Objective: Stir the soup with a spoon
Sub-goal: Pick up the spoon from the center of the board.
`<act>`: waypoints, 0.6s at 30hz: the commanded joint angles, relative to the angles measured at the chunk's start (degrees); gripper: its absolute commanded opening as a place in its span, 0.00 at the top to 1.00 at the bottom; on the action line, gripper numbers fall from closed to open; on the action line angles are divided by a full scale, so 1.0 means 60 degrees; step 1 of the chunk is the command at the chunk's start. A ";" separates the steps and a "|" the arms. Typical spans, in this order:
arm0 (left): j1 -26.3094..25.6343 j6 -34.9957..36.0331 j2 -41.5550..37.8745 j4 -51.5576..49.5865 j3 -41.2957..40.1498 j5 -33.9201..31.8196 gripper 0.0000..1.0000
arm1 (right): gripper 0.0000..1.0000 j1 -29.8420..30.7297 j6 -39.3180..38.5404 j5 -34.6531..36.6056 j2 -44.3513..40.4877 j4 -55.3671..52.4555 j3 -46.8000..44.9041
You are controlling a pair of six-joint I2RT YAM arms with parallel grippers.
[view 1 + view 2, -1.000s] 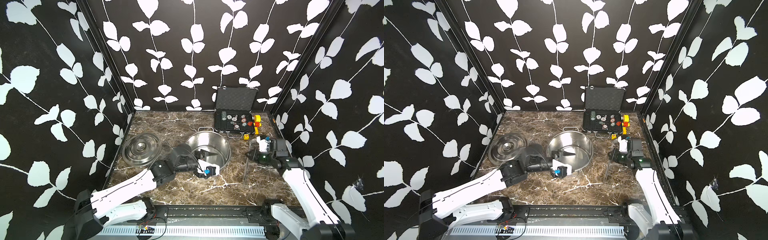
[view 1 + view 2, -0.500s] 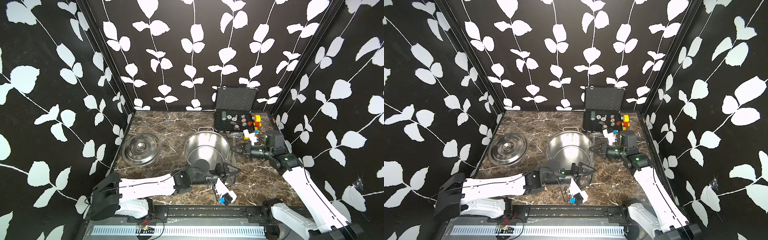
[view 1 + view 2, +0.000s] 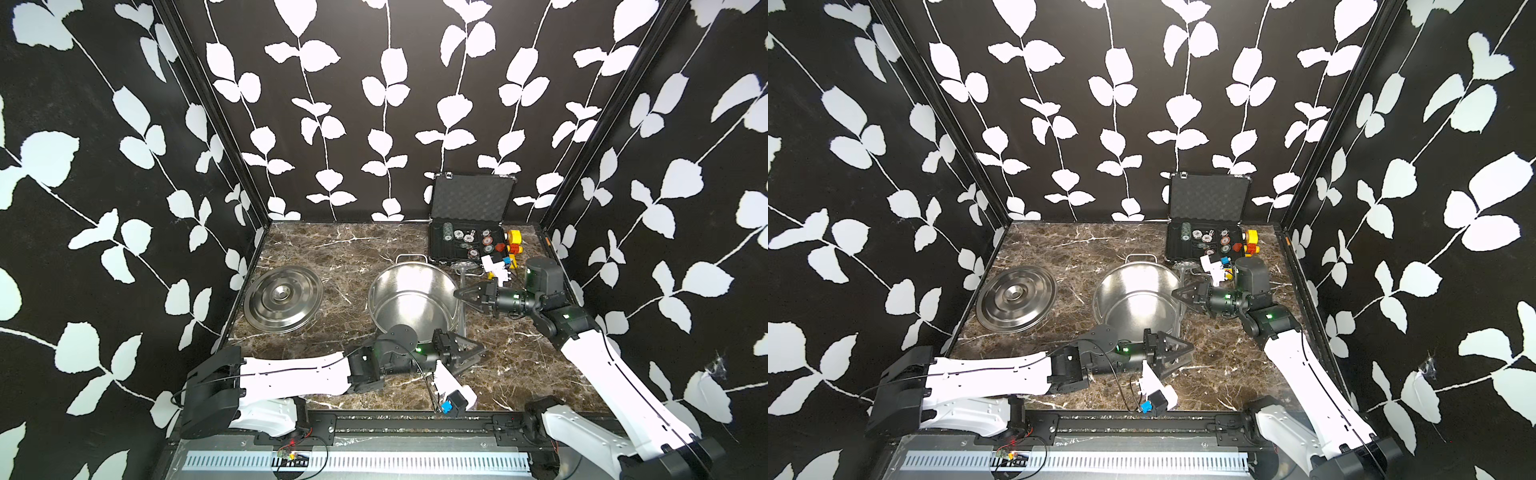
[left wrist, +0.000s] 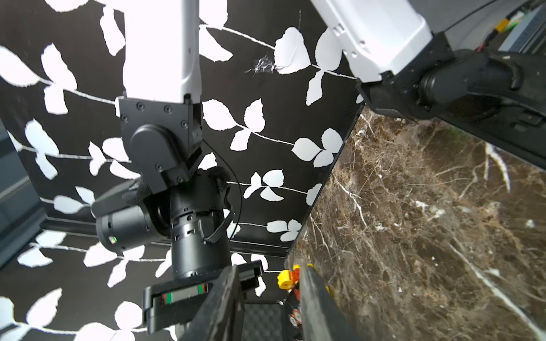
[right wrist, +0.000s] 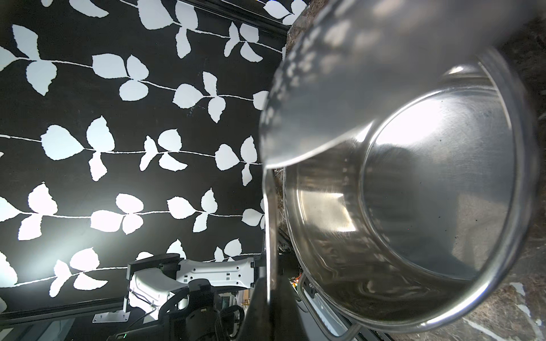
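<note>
The soup pot (image 3: pixel 413 299) (image 3: pixel 1136 303) is a large shiny steel stockpot standing mid-table; no liquid shows inside it. Just right of the pot's rim hangs the spoon (image 3: pixel 464 267) (image 3: pixel 1183 266), a steel ladle with its bowl toward the back and its thin handle pointing to the front. My right gripper (image 3: pixel 457 294) (image 5: pixel 270 283) is shut on that handle, and the pot (image 5: pixel 428 206) fills the right wrist view beside it. In front of the pot, my left gripper (image 3: pixel 478 356) (image 4: pixel 270 273) is held high over the table, partly open, nothing between its fingers.
The flat steel lid (image 3: pixel 282 297) rests on the table left of the pot. An open black case (image 3: pixel 469 241) with small round pieces stands at the back right, with yellow and red toy blocks (image 3: pixel 513 243) beside it. Patterned walls close in on three sides.
My right gripper has lifted the spoon off the table and carried it to the pot's right rim. The left arm has left the pot's front rim, moved level out in front, and its jaws have narrowed.
</note>
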 commanded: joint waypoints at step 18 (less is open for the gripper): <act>-0.0029 -0.0387 -0.0389 0.0687 -0.0088 -0.1401 1.00 | 1.00 0.0305 0.0036 -0.0496 -0.0412 0.0313 0.0105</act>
